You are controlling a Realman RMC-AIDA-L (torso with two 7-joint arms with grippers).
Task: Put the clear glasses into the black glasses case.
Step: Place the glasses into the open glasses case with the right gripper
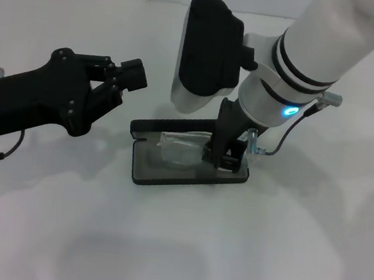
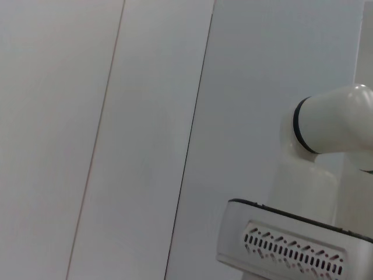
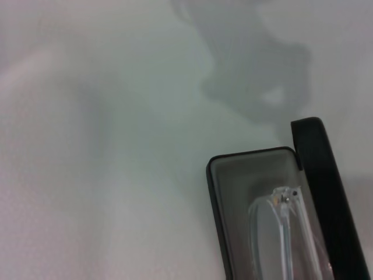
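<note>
The right gripper [image 1: 224,159] reaches into the open black glasses case [image 1: 143,171], fingers clamped on the clear glasses [image 1: 180,149]; the left gripper [image 1: 127,78] hovers nearby, fingers together

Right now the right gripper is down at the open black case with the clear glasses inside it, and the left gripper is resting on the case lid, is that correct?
Not quite: the left gripper hangs in the air, apart from the black case, as the head view shows. The right gripper is at the open case with the clear glasses inside.

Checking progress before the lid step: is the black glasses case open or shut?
Open. The black glasses case shows its grey lining, with the clear glasses lying inside; the right gripper reaches into it.
</note>
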